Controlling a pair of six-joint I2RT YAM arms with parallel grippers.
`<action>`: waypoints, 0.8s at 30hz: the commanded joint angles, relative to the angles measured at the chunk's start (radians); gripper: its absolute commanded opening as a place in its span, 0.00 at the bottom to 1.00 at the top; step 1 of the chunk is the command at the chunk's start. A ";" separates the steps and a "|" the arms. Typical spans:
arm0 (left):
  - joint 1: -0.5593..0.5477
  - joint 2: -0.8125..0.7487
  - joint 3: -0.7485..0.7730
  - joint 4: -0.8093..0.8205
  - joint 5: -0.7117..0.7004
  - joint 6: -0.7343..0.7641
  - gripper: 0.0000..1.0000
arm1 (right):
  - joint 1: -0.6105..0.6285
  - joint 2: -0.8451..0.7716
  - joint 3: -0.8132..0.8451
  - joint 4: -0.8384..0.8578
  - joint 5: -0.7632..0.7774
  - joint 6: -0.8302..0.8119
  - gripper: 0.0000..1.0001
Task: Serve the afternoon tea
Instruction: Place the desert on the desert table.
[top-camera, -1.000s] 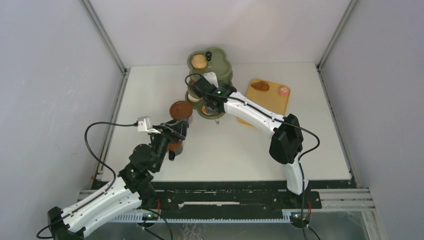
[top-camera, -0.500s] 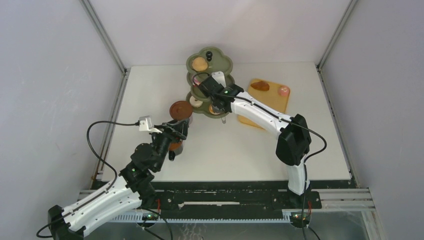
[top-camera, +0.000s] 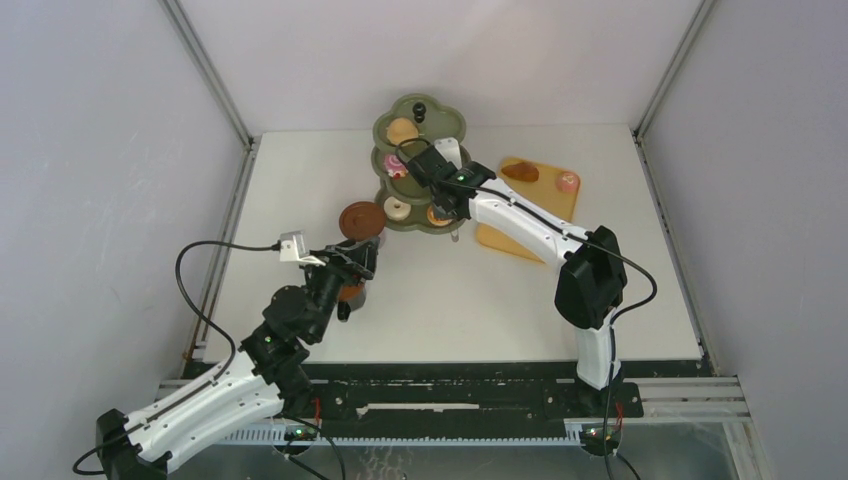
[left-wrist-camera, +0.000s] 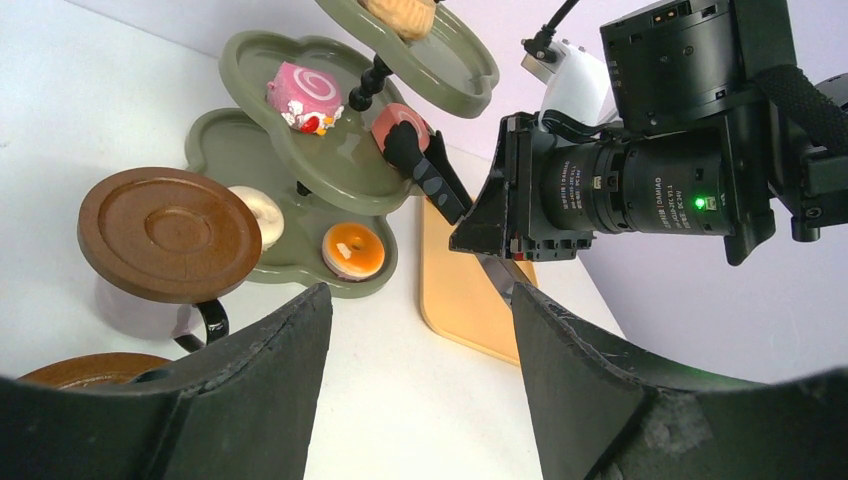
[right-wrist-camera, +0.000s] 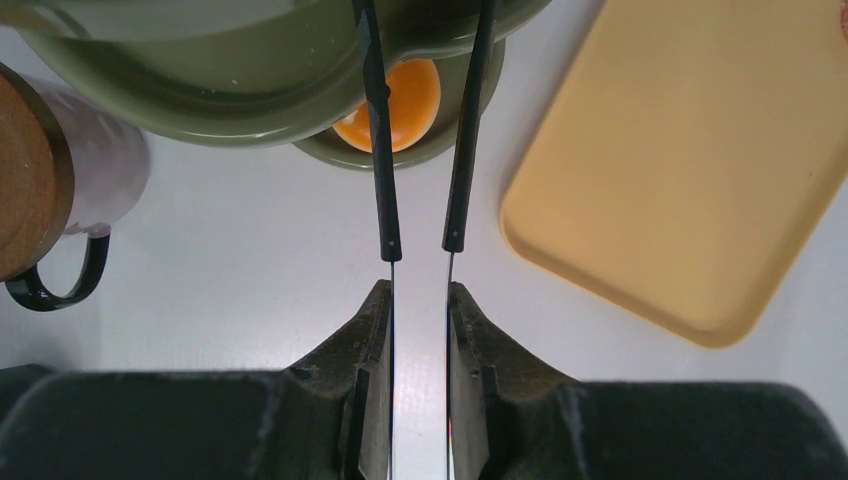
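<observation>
While your right jaws clamp tongs (right-wrist-camera: 378, 150) bearing a pink cake (left-wrist-camera: 395, 115) at the stand (left-wrist-camera: 330, 170), loosen them next; left jaws gape empty.

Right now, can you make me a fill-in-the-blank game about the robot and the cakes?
The right gripper squeezes the black ___.
The orange donut sits on the stand's ___ tier.
The swirl cake on the middle tier is ___.
The left gripper is ___ and empty.
Missing words: tongs, bottom, pink, open.
</observation>
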 joint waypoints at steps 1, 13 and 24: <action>-0.006 0.006 0.019 0.045 0.007 0.014 0.71 | -0.005 -0.047 0.005 0.042 0.014 0.001 0.16; -0.005 0.021 0.032 0.048 0.012 0.014 0.71 | 0.002 -0.064 0.003 0.058 -0.021 -0.010 0.21; -0.006 0.024 0.036 0.049 0.022 0.004 0.71 | 0.023 -0.066 0.005 0.046 -0.036 -0.009 0.21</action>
